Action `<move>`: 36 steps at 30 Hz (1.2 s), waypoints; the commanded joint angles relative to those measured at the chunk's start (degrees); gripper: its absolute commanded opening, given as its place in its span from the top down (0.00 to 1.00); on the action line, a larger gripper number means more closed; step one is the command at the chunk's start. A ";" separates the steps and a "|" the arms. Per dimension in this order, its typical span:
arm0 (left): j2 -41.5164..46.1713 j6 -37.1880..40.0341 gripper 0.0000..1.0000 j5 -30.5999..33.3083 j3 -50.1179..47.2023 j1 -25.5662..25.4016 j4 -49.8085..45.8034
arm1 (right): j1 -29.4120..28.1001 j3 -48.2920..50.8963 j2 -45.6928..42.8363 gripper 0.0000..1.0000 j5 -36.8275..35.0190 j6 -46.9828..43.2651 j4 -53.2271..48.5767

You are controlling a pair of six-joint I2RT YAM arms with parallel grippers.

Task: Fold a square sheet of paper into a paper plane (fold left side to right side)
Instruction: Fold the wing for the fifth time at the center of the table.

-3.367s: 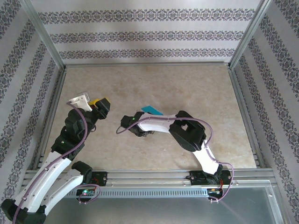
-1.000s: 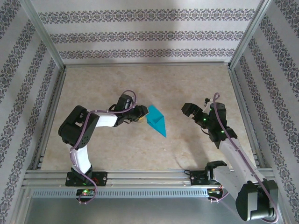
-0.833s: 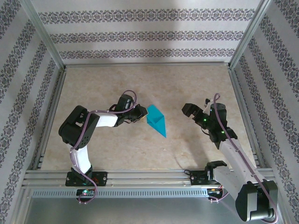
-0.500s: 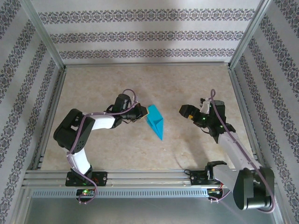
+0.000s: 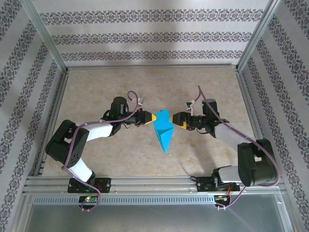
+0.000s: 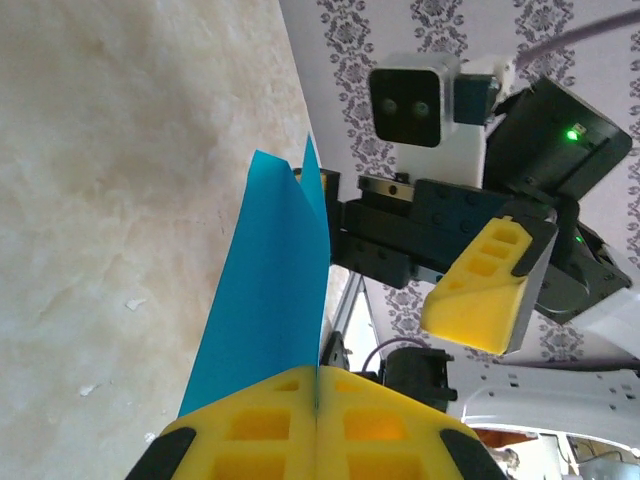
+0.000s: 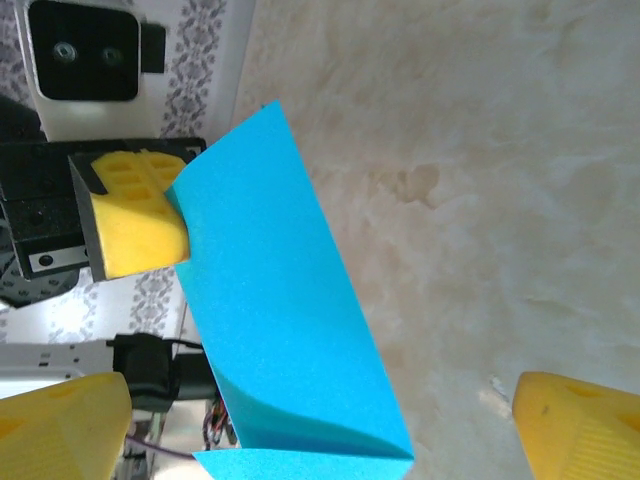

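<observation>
Over the middle of the table point(image 5: 96, 87), the folded paper point(image 5: 163, 131) hung on edge, its far end pinched in our left gripper point(image 5: 150, 117), clamped tight. Our right gripper point(image 5: 177, 121) sat spread wide, jaws straddling that same end, gripping nothing. Risk, we judged: thin one-point pinch could slip or swing, so a misaligned close would crumple the creases.

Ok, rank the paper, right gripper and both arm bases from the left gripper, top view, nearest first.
1. The paper: pinched in the left gripper, touching.
2. The right gripper: just across the paper, on the right.
3. The left base and right base: near edge, too close to call.
</observation>
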State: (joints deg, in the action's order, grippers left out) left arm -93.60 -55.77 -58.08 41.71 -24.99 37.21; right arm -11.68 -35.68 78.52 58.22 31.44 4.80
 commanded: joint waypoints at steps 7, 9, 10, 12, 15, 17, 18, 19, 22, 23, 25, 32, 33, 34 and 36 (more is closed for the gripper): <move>-2.88 -2.56 1.00 -3.09 -0.96 0.58 9.28 | -4.67 -5.30 6.10 0.23 8.03 -0.93 3.91; -2.99 -1.76 1.00 -2.79 -1.05 0.56 8.12 | -4.60 -5.58 5.99 0.27 7.34 -1.15 3.47; -2.90 -1.12 1.00 -2.62 -1.02 0.61 7.26 | -4.54 -5.67 5.86 0.28 6.97 -1.39 3.10; -2.68 0.46 1.00 -2.43 -1.02 0.64 4.65 | -4.27 -6.10 5.55 0.31 6.40 -1.54 2.56; -2.16 2.67 1.00 -2.22 -0.95 0.63 1.19 | -4.23 -6.96 5.51 0.37 5.48 -1.74 1.82; -1.86 3.92 1.00 -2.12 -0.91 0.58 -0.66 | -4.30 -7.61 5.64 0.42 4.07 -2.42 0.70; -1.69 4.34 1.00 -2.12 -0.91 0.56 -1.25 | -4.28 -7.95 5.70 0.43 3.28 -2.82 0.10; -1.59 4.72 1.00 -2.19 -0.89 0.63 -1.88 | -4.23 -8.21 5.80 0.44 2.65 -2.98 -0.09; -1.07 5.76 1.00 -2.21 -0.78 0.56 -3.48 | -4.32 -9.00 5.93 0.48 1.10 -3.56 -0.77; -0.90 6.09 1.00 -2.21 -0.76 0.63 -4.06 | -4.40 -9.34 6.05 0.49 0.79 -3.79 -1.18; -0.66 6.41 1.00 -2.28 -0.69 0.56 -4.60 | -4.79 -10.11 6.40 0.52 0.18 -4.33 -2.15; 0.06 8.80 1.00 -1.20 -0.33 0.62 -8.34 | -8.03 -12.46 8.29 0.76 -6.49 -6.43 -5.83; 0.22 9.21 1.00 -1.00 -0.29 0.64 -8.93 | -8.33 -12.48 8.69 0.82 -7.91 -6.38 -6.00; 0.34 9.71 0.97 -0.63 -0.16 0.58 -9.71 | -8.43 -12.64 9.01 0.88 -9.01 -6.37 -6.27; 1.38 13.62 0.83 2.28 0.86 0.60 -16.88 | -8.44 -12.57 10.01 1.00 -11.10 -5.96 -6.34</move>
State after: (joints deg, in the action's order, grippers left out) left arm -94.74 -47.59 -58.48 41.17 -24.99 28.56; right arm -20.05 -47.05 87.18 51.77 26.63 -0.14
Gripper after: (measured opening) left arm 0.130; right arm 0.049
